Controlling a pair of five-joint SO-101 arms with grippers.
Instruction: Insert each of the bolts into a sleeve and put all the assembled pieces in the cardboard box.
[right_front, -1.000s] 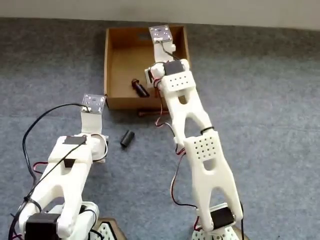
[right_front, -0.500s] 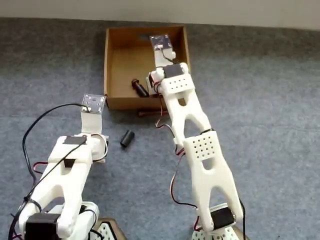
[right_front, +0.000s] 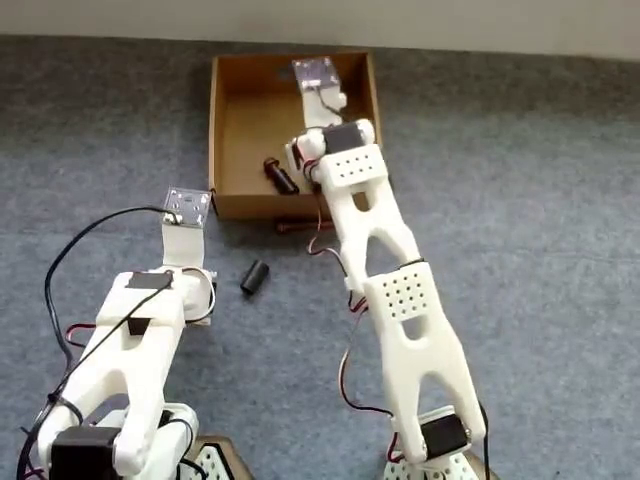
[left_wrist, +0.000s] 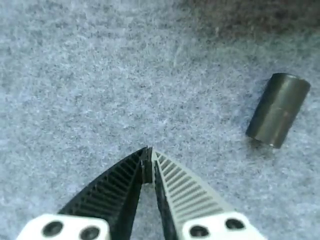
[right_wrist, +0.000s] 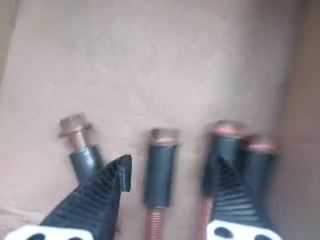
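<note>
Inside the brown cardboard box (right_front: 225, 120), the right gripper (right_wrist: 170, 167) is held low over the floor, fingers spread wide with nothing pinched. Four copper-coloured bolts in dark grey sleeves (right_wrist: 160, 170) are seen lying on the box floor under it. One is right by a fingertip, one sits in the gap between the fingers, and two are packed side by side near the box wall. Out on the grey carpet (right_front: 520, 180), a loose dark cylindrical sleeve (left_wrist: 277, 110) is left on its side near the left gripper (left_wrist: 149, 157), whose fingers are pressed together on nothing. What looks like a bare reddish bolt (right_front: 290, 227) is spotted just outside the box's front wall.
</note>
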